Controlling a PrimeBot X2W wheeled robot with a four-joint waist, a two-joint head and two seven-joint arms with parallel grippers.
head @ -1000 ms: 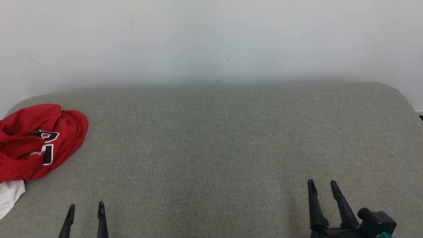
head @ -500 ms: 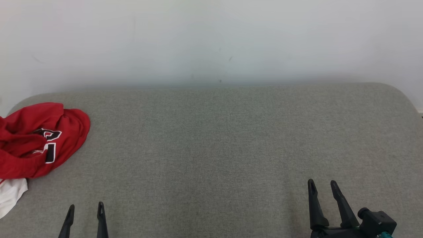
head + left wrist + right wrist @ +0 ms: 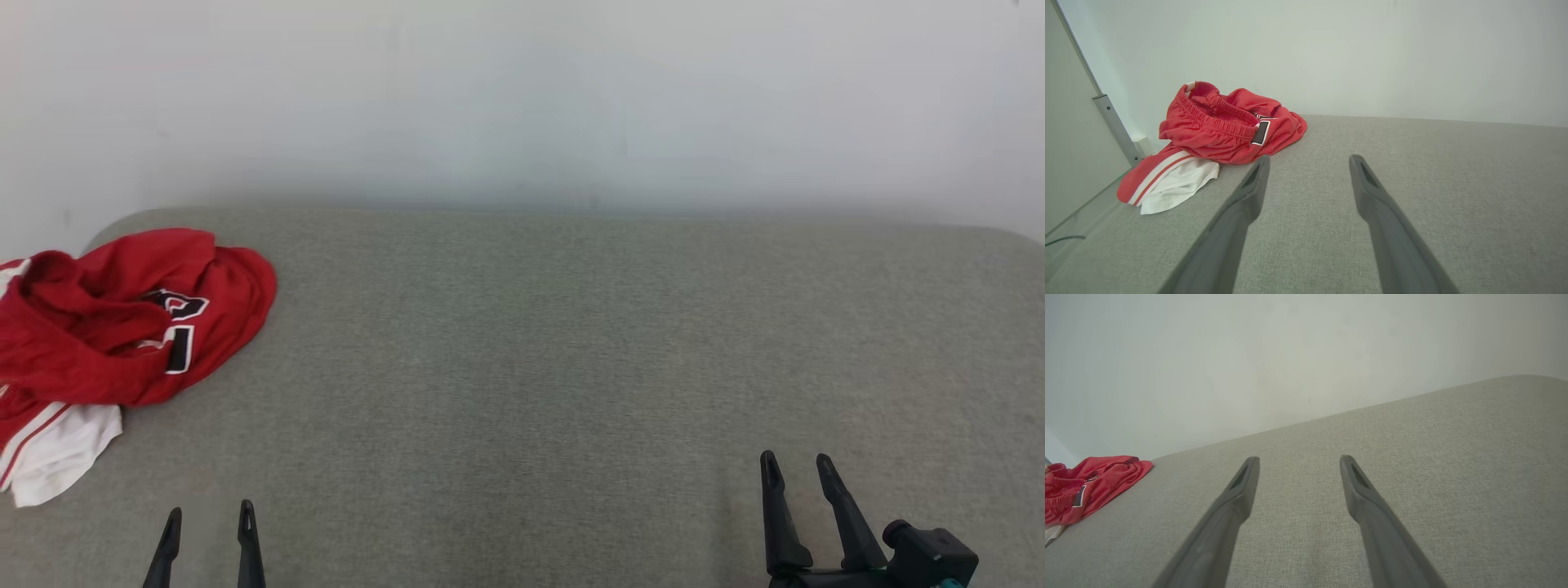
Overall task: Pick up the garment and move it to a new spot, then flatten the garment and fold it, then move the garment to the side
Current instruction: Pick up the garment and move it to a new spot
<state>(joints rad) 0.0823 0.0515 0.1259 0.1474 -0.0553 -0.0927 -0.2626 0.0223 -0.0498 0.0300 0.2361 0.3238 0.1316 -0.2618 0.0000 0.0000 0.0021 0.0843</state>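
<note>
Left gripper (image 3: 209, 514) and right gripper (image 3: 796, 464) are both held apart, nothing gripped. Pickup hasn't been started yet; the crumpled red garment (image 3: 122, 327) probably needs to be reached leftward first.

The red shorts (image 3: 122, 327) lie in a heap at the left end of the pad (image 3: 531, 367), and in the head view the picture's left edge cuts off part of them. They are bunched up, so a lot of the cloth is tucked under itself. The black and white print (image 3: 178, 353) is folded over and I can't read it. In the right wrist view the left edge cuts the shorts too. The left gripper (image 3: 209, 513) is cut by the bottom edge just below its finger tips. The right gripper (image 3: 795, 460) loses its base there as well.
</note>
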